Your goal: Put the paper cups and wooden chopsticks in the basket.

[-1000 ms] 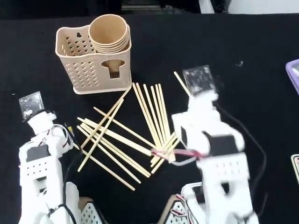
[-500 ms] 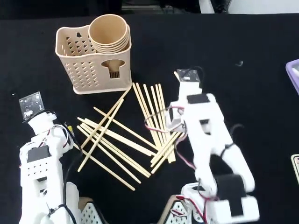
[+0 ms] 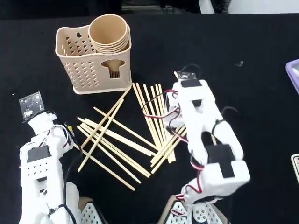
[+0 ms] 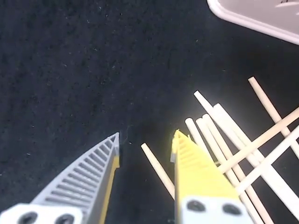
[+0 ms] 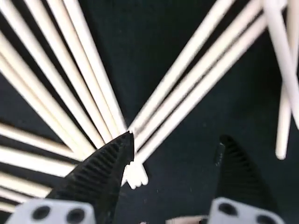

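Observation:
Several wooden chopsticks (image 3: 117, 137) lie scattered on the black table in front of the beige basket (image 3: 86, 70). A stack of paper cups (image 3: 110, 31) stands inside the basket. My right gripper (image 5: 176, 139) is open just above a fan of chopsticks (image 5: 93, 107), one black fingertip (image 5: 122, 144) touching their ends. The right arm (image 3: 196, 107) leans over the right-hand bundle (image 3: 156, 112). My left gripper (image 4: 147, 137) is open low over the table, with one chopstick end (image 4: 156, 163) between its fingers. The left arm (image 3: 42, 149) stands at the lower left.
A purple object (image 3: 294, 72) pokes in at the right edge. A pale rim (image 4: 261, 16) shows beyond the left gripper. Bare black table lies behind and to the right of the right arm.
The right arm has come down over the right-hand chopstick bundle. The left arm, basket and cups have not moved.

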